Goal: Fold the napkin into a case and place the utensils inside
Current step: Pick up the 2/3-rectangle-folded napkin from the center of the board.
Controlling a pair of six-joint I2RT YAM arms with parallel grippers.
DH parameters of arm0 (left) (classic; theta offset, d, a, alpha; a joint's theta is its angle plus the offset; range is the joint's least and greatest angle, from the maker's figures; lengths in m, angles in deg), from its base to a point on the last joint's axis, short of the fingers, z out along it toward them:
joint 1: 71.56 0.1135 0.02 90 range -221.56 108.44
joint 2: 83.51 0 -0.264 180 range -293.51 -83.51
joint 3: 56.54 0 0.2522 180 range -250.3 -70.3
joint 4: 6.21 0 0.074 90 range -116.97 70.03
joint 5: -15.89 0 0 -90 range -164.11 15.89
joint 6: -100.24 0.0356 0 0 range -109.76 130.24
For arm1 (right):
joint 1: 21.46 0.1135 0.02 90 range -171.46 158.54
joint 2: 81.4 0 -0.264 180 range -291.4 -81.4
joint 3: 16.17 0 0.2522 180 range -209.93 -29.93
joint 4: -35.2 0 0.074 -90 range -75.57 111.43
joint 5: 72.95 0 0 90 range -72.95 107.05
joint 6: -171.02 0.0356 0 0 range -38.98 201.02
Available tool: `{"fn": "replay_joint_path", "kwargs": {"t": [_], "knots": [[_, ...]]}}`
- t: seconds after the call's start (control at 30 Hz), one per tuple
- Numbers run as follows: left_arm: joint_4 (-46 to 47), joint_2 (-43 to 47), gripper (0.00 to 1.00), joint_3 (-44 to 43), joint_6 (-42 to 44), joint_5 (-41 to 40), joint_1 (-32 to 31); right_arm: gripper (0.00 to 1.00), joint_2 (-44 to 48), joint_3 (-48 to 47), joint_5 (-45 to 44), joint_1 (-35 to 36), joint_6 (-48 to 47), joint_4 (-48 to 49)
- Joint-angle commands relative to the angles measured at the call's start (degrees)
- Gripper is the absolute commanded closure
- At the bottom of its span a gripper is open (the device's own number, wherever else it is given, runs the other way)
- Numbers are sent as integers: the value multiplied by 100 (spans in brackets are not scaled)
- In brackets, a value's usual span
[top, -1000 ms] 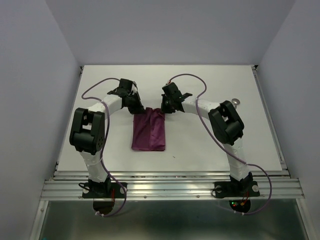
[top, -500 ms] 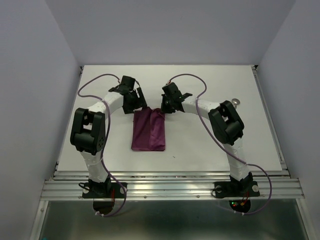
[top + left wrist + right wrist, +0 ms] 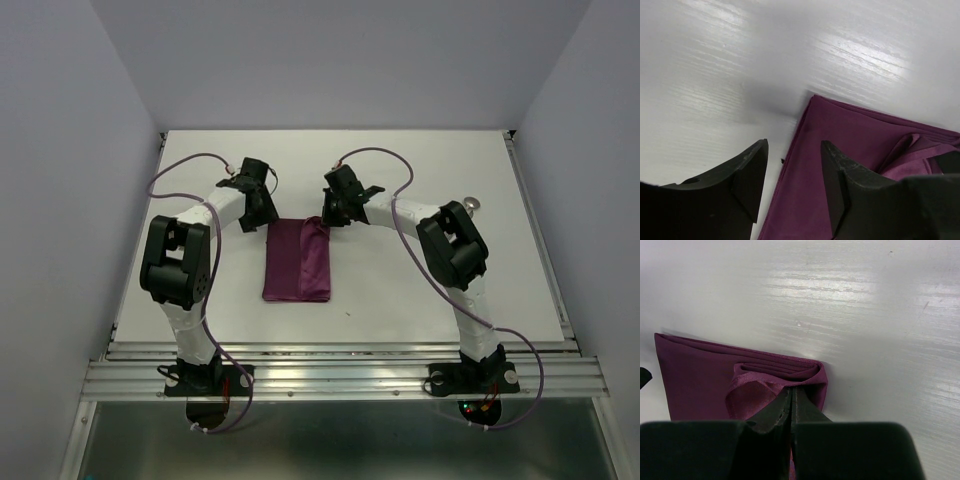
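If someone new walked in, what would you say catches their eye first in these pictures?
The plum-purple napkin, folded to a narrow rectangle, lies in the middle of the white table. The right gripper is shut on its far right corner, while the left gripper stands open at the far left corner, holding nothing.

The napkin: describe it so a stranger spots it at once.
On the white table, look between the left pincer and the right pincer. The napkin lies folded into a narrow rectangle, the right pincer shut on its far corner. It is the only plum-purple thing; the shiny metal piece far right is much smaller.
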Motion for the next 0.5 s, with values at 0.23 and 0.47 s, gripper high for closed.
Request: {"fn": "replay_joint_path", "kwargs": {"t": [0.23, 0.47], "knots": [[222, -140, 44, 298, 101, 262, -137, 99, -197, -120, -66, 31, -48, -317], [292, -413, 56, 308, 83, 244, -172, 99, -180, -77, -66, 31, -39, -317]]}}
